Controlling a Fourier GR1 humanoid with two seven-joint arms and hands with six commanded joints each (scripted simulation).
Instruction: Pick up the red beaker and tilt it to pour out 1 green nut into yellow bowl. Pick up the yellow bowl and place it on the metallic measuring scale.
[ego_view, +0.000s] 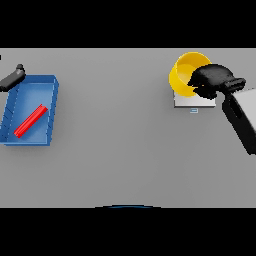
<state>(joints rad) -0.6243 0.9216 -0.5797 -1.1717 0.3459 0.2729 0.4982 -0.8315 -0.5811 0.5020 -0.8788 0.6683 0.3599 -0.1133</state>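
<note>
Two hands share the grey table (120, 150): at far left, the left hand (12, 77), fingers too unclear to judge, sits beside a blue tray (50, 85) holding the red beaker (30, 120) on its side. At right, the right hand (212, 80) curls over the yellow bowl's (182, 72) rim, apparently setting it on the scale (192, 102).

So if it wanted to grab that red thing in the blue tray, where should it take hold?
Probably around the middle of the red beaker, coming straight down from above. It lies flat and slanted in the blue tray, whose walls block any sideways approach, so the fingers should close across its narrow width. The left hand, at the tray's far corner, is nearest.
</note>
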